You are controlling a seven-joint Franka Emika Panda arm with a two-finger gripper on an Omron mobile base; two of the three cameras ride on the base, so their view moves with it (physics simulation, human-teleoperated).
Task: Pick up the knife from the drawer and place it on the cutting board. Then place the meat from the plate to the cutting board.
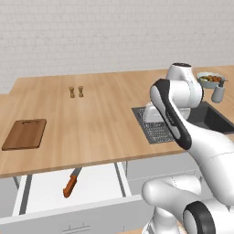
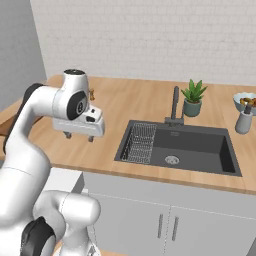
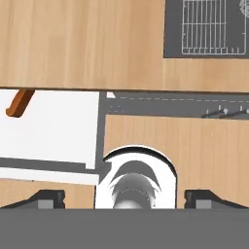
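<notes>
Dark finger tips of the claw (image 3: 124, 198) rise at the lower left and lower right of the hand view, standing wide apart with nothing between them. In the right base view the claw (image 2: 79, 135) hangs at centre left, pointing down over the front of the wooden tabletop (image 2: 125, 107), clear of every task thing.

Outward from there, the hand view looks down past the tabletop's front edge: the orange-brown handle end of the knife (image 3: 18, 103) pokes out from under that edge at the left, lying on the white inside of the drawer (image 3: 53, 126). In the left base view the drawer (image 1: 45, 185) stands pulled out at the bottom, and the knife (image 1: 71, 182) lies slantwise in it, handle toward the bottom of the frame, blade toward the tabletop's edge. The cutting board (image 1: 25, 134) sits bare at the left edge. Near the upper right a fruit bowl (image 1: 209, 79) stands beyond the sink (image 1: 208, 116); I cannot make out the plate or the meat.

My reading: the first step is in hand and barely begun, the reach for the knife. The next move calls for carrying the claw toward the left and down into the drawer, clearing the overhanging tabletop edge, and turning the fingers to straddle the slanted handle.
</notes>
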